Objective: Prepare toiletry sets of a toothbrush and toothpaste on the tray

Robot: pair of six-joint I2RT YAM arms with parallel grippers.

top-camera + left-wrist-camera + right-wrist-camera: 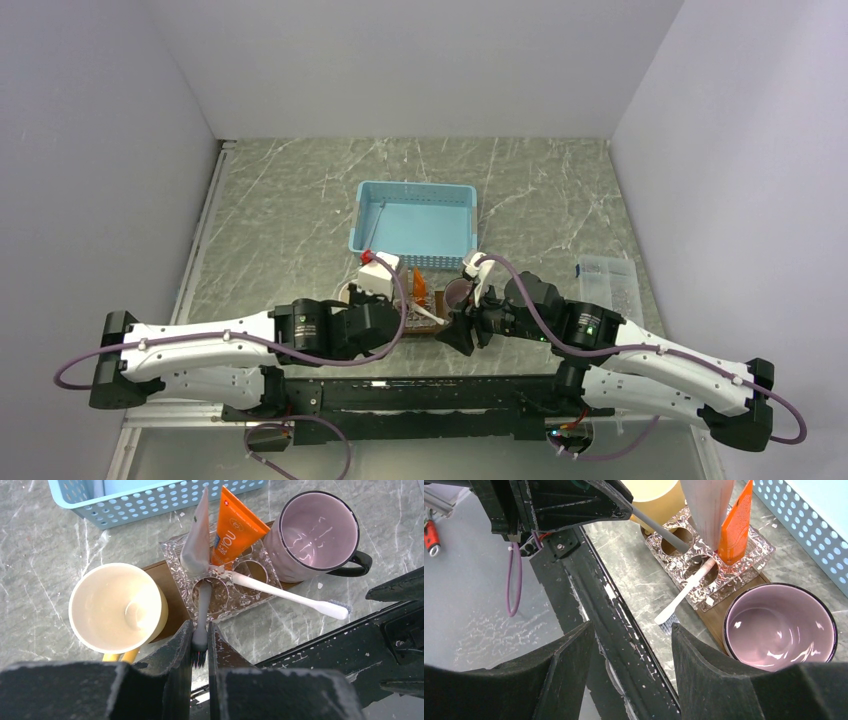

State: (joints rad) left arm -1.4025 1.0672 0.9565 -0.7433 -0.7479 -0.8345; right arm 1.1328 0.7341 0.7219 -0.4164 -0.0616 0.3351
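My left gripper [200, 640] is shut on the bristle end of a pale toothbrush [202, 605]. Its handle reaches down into a hole of a clear holder [172, 550] on the dark-brown tray [167, 587]. A second white toothbrush [285, 594] leans out of the holder to the right. The orange toothpaste [232, 530] stands upright in the holder beside a grey-white tube [197, 537]. My right gripper [631, 627] is open and empty, above the table's front edge, near the leaning toothbrush [686, 589] and the tray [719, 612].
A cream cup [117, 607] stands on the tray's left end and a pink mug [315, 532] on its right end. The light-blue basket [415, 215] sits just behind, with a thin stick leaning inside. A clear packet [608, 280] lies at the right.
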